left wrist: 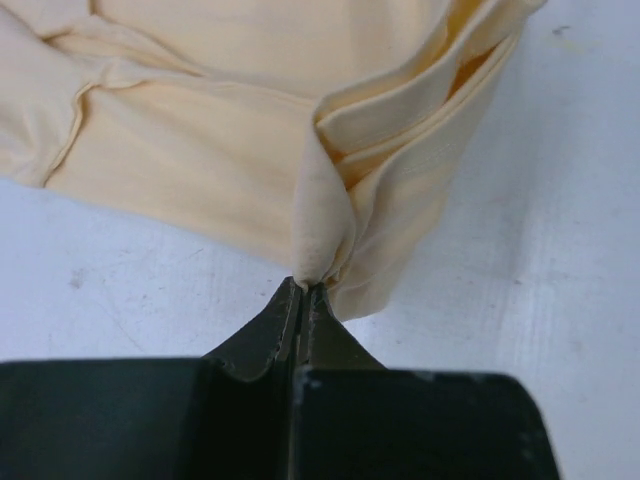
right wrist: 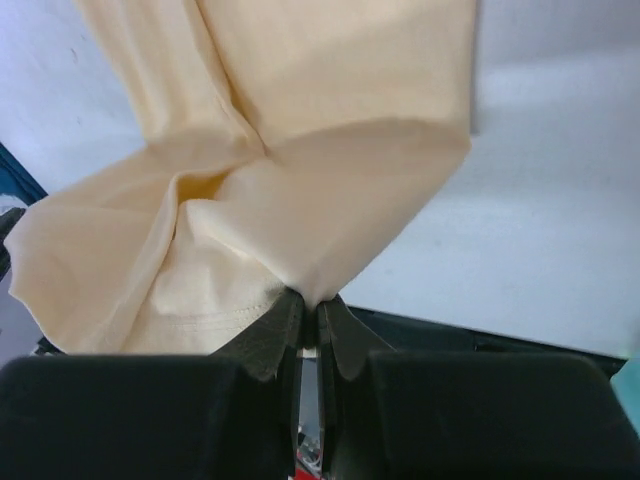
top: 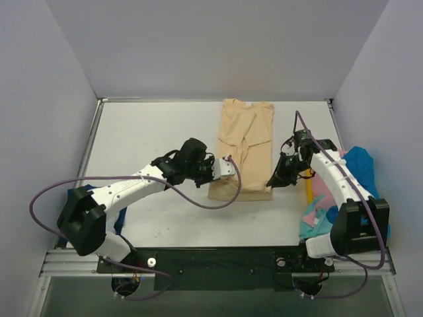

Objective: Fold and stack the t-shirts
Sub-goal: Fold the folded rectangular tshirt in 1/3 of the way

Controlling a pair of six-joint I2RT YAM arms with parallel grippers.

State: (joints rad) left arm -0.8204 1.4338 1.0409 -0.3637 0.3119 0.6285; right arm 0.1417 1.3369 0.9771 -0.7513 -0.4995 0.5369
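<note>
A tan t-shirt lies folded into a long strip down the middle of the white table. My left gripper is shut on the strip's near left edge, pinching a bunch of the tan t-shirt between the fingertips. My right gripper is shut on the near right corner and holds the tan t-shirt lifted off the table. A pile of pink, bright blue and teal t-shirts lies at the right edge beside the right arm.
A dark blue cloth shows under the left arm at the near left. A yellow object lies by the pile at the right. Grey walls close in the table on three sides.
</note>
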